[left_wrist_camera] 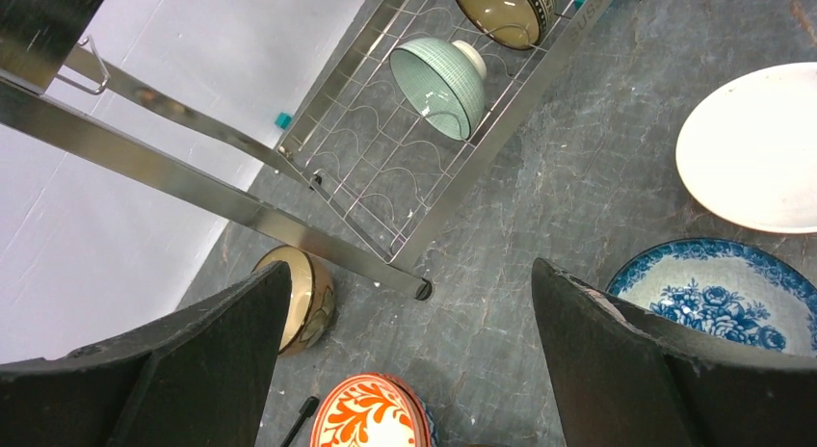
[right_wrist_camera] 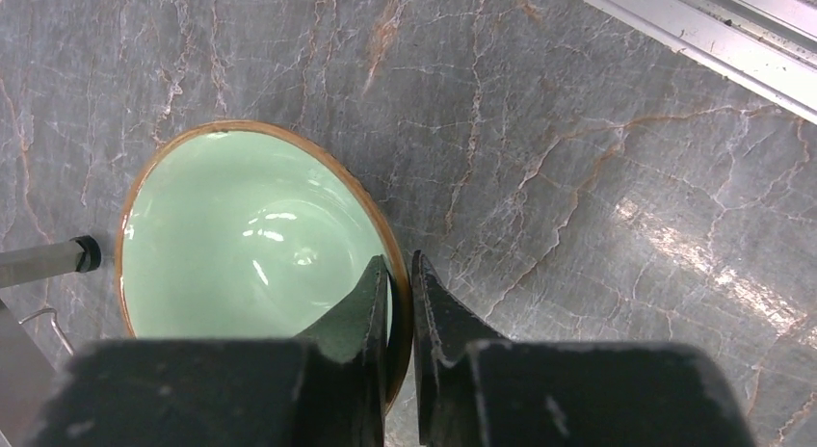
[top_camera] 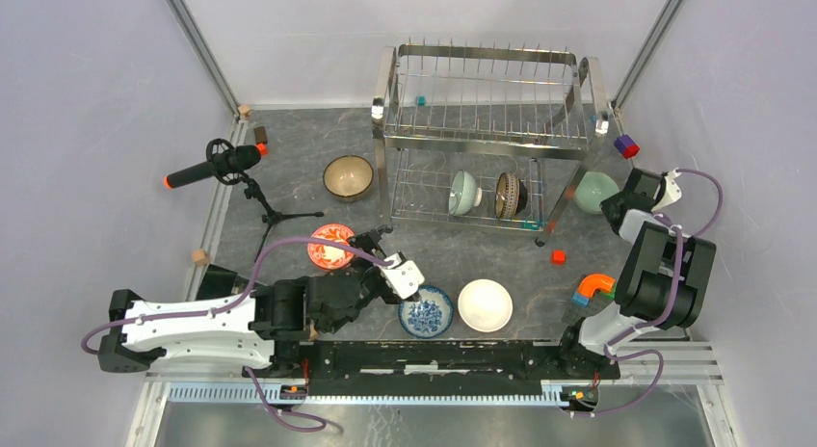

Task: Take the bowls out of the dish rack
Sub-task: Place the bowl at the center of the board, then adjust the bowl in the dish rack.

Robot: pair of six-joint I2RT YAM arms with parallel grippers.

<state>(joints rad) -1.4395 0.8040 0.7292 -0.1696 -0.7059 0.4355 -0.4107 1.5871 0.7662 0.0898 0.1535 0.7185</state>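
The chrome dish rack stands at the back. Its lower tier holds a pale green bowl and a dark patterned bowl, both on edge; both show in the left wrist view, green and dark. My right gripper is shut on the rim of another pale green bowl that stands on the table right of the rack. My left gripper is open and empty above the table between the red patterned bowl and the blue-and-white bowl.
A white bowl and a tan bowl stand on the table. A microphone on a small tripod is at the left. Small coloured blocks lie on the right side; an orange-blue piece sits by the right arm.
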